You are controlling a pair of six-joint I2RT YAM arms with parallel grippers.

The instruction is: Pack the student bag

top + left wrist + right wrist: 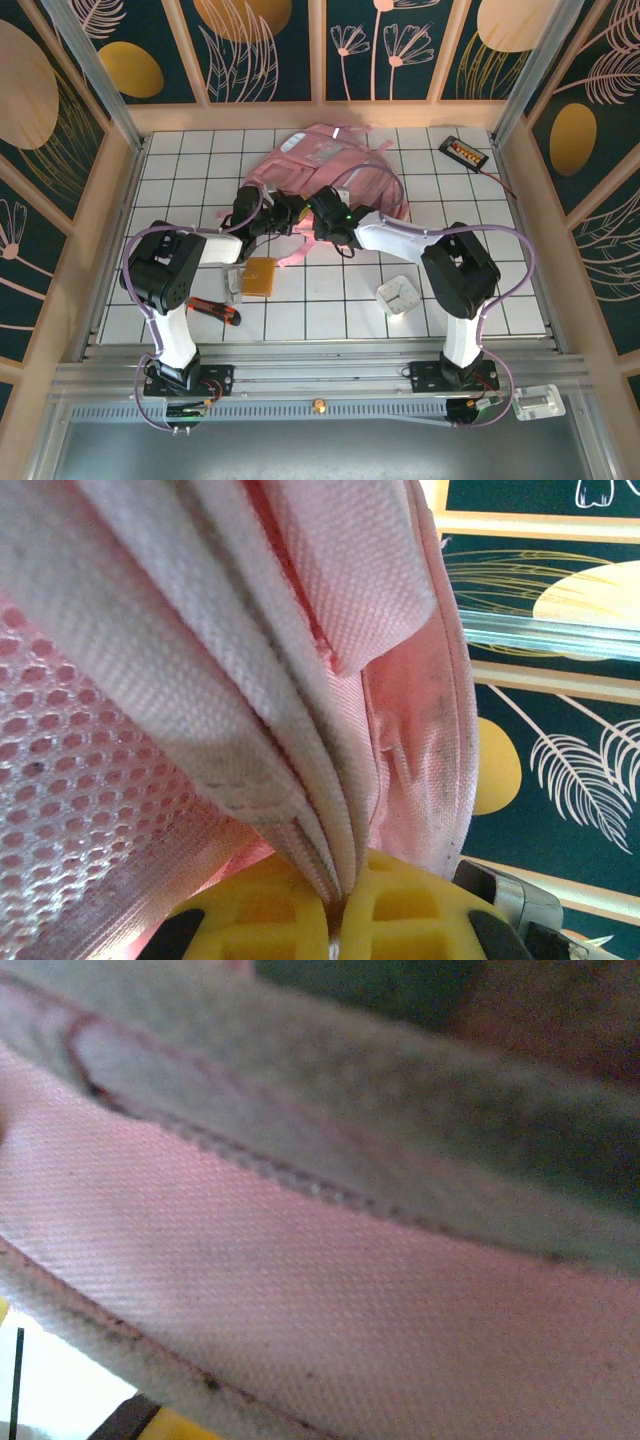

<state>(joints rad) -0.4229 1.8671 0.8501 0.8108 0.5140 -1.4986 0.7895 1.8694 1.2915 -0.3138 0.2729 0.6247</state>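
The left gripper [340,908] was clamped tight on a fold of the student bag [330,660]. Its yellow fingers [410,900] pinched a pink seam between them. The right gripper [318,212] sat just beside it at the bag's near edge, with pink fabric pressed close against its camera. Whether its jaws gripped anything could not be told. The rest of the bag lay just beyond both grippers.

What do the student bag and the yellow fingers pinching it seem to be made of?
The student bag looks like matte woven pink fabric: a weave and stitched seams show, and one part is open mesh with round holes. The yellow fingers of the left gripper look like smooth moulded plastic with square recesses.
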